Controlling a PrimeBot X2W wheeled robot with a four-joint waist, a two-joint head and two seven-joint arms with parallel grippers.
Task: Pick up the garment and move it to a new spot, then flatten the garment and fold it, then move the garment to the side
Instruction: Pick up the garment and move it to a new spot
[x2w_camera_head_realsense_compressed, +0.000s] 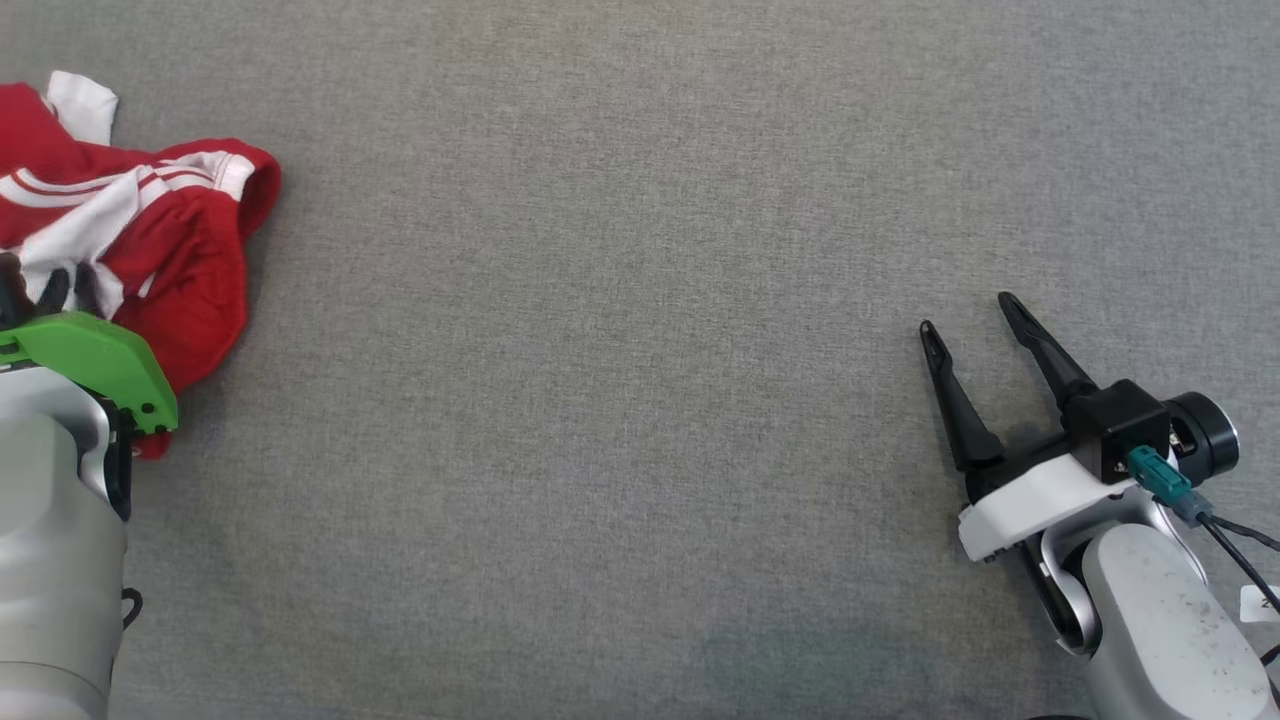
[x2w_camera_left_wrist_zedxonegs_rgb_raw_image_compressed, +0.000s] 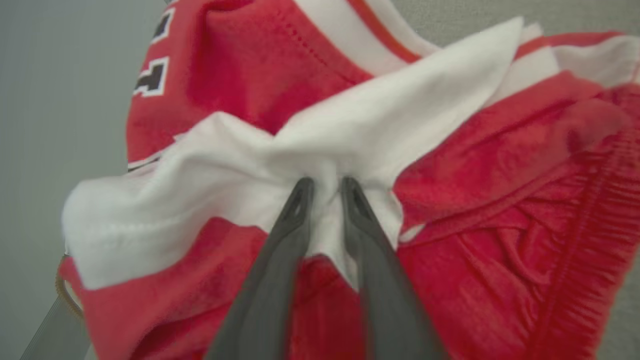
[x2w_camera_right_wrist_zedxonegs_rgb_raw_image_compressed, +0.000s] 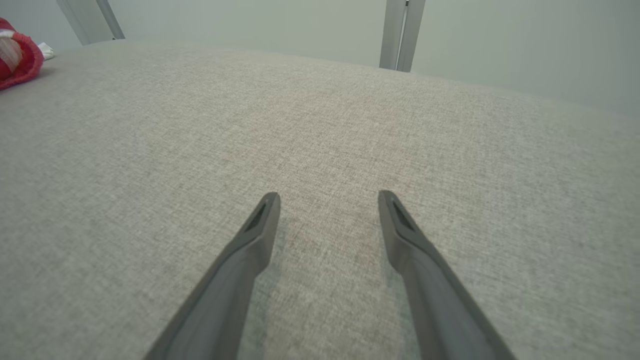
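**Left hand (x2w_camera_left_wrist_zedxonegs_rgb_raw_image_compressed: 325, 187) pinching a white fold of the garment (x2w_camera_head_realsense_compressed: 190, 260)**

The left hand's two fingers (x2w_camera_left_wrist_zedxonegs_rgb_raw_image_compressed: 295, 210) stand close together with a tuft of white cloth gathered between their tips, so it grips the garment. The right hand (x2w_camera_head_realsense_compressed: 967, 314), at the lower right of the head view, is spread wide and empty over the bare grey surface (x2w_camera_head_realsense_compressed: 600, 400), well apart from the cloth.

The garment is a red and white jersey lying crumpled at the upper left of the head view, against the frame's left edge.

Handling (judged): the cloth looks light, soft and limp. It should sag and trail from any single hold, and the smooth knit may slip out of a shallow pinch. A deep bite on a doubled fold, as here, or on a ribbed hem or trimmed edge, should hold best. A second hold by the other hand would help spread it.

Hard to make out:
- The frame's left edge cuts the garment off, so its full extent and shape are unknown.
- A green plate (x2w_camera_head_realsense_compressed: 95, 360) on the left wrist hides the base of the fingers in the head view.
- The left wrist view is soft, dark lettering (x2w_camera_left_wrist_zedxonegs_rgb_raw_image_compressed: 150, 77) at its upper left is only partly legible, and how many layers are caught cannot be told.
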